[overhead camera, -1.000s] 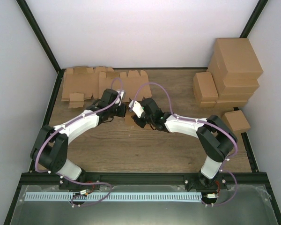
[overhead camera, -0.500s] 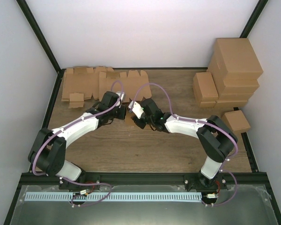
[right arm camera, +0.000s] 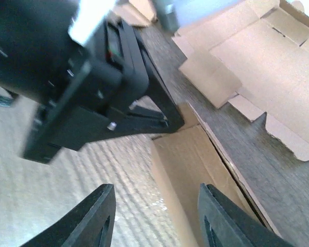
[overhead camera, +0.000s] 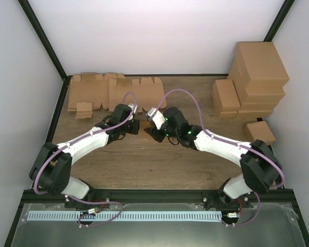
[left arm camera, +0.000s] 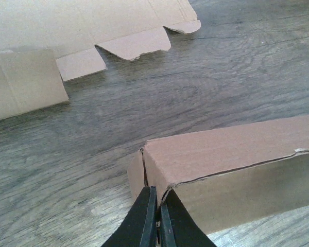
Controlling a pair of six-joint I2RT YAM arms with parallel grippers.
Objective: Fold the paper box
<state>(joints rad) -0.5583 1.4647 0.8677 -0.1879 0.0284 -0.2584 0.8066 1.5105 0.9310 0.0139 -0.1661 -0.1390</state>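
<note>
The paper box (overhead camera: 144, 128) lies mid-table as a folded, oblong brown box between my two grippers. In the left wrist view the box (left arm camera: 226, 159) runs off to the right. My left gripper (left arm camera: 157, 216) is shut at the box's near end corner and seems to pinch the end wall; a loose end flap (left arm camera: 135, 175) stands beside it. In the top view my left gripper (overhead camera: 136, 126) meets the box from the left. My right gripper (overhead camera: 153, 131) is open, and in its wrist view the right gripper (right arm camera: 159, 221) straddles the box (right arm camera: 190, 164) with its fingers apart.
Flat cardboard blanks (overhead camera: 108, 90) lie at the back left and also show in the wrist views (left arm camera: 67, 31) (right arm camera: 257, 62). Finished boxes (overhead camera: 257, 77) are stacked at the back right, with one more box (overhead camera: 260, 133) near the right edge.
The right arm's elbow has swung out to the right and its gripper has shifted slightly. The left gripper has barely moved, against the box end.
</note>
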